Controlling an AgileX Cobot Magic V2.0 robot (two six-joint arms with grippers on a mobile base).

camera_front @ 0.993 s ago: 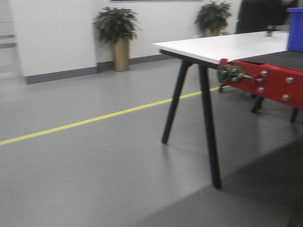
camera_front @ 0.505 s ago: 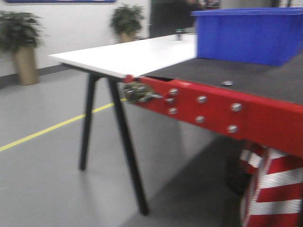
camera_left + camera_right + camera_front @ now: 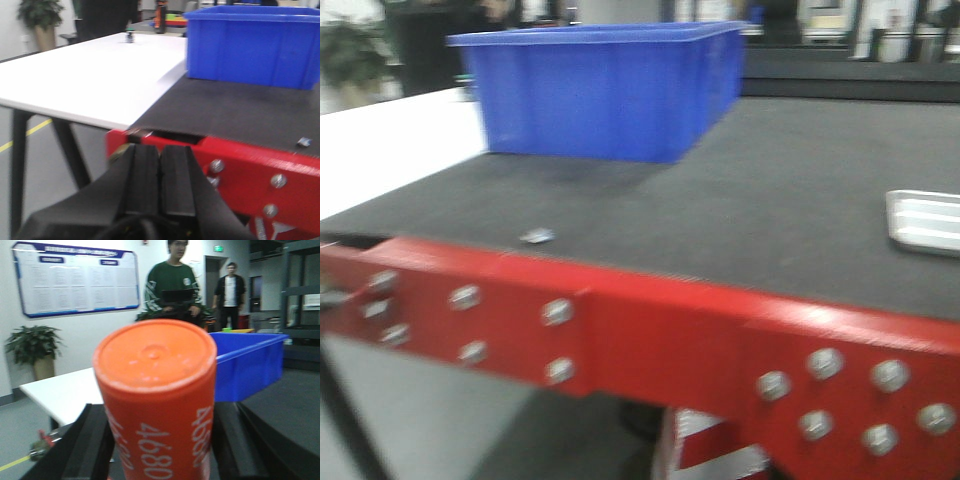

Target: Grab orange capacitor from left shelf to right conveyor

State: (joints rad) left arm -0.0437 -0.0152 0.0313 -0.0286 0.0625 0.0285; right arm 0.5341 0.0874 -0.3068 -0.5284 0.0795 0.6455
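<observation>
Conveyor (image 3: 770, 190) now fills front view, table (image 3: 380, 150) nearly gone; right jaws clamp orange capacitor (image 3: 160, 405); left jaws closed, empty.

The left gripper (image 3: 160, 150) is matte black: 2 flat, square-tipped fingers (image 3: 142, 175), with a sloped dark housing widening behind them. The right gripper (image 3: 159, 415) shows 2 similar flat black fingers (image 3: 92, 440).

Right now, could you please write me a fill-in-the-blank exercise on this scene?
The right gripper is shut on the ____ capacitor.
The left gripper is ____, holding nothing.
On the conveyor stands a ____ bin.
In the front view, the tray lies to the bin's ____.
Missing words: orange; shut; blue; right.
</observation>
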